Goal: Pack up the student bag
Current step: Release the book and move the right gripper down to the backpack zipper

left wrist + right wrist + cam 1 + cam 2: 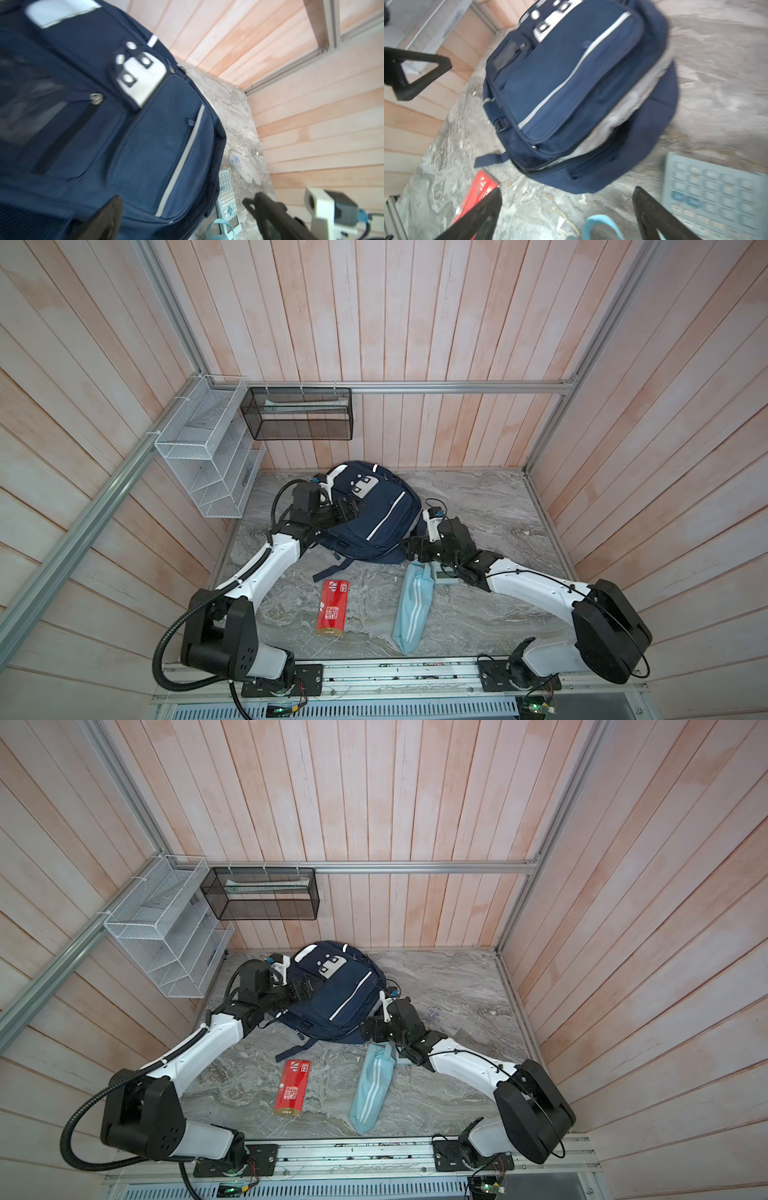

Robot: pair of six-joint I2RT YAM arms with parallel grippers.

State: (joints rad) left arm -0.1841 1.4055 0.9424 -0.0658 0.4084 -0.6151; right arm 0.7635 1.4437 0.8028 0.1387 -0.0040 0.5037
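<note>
Jaws: both pairs apart, empty.
Left gripper [352, 508]: over bag [386, 526].
Right gripper [409, 549]: beside bag.
Pouch [413, 605], box [332, 608]: robot-side of bag.

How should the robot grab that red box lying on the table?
Take the red box across its narrow middle, coming straight down from above. It lies flat on the table, so its two long edges look easiest to pinch, and the middle should keep it balanced.

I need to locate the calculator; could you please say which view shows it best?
The left wrist view: the calculator shows nearly whole. The right wrist view crops and blurs it; in both top views the right arm hides most of it.
</note>
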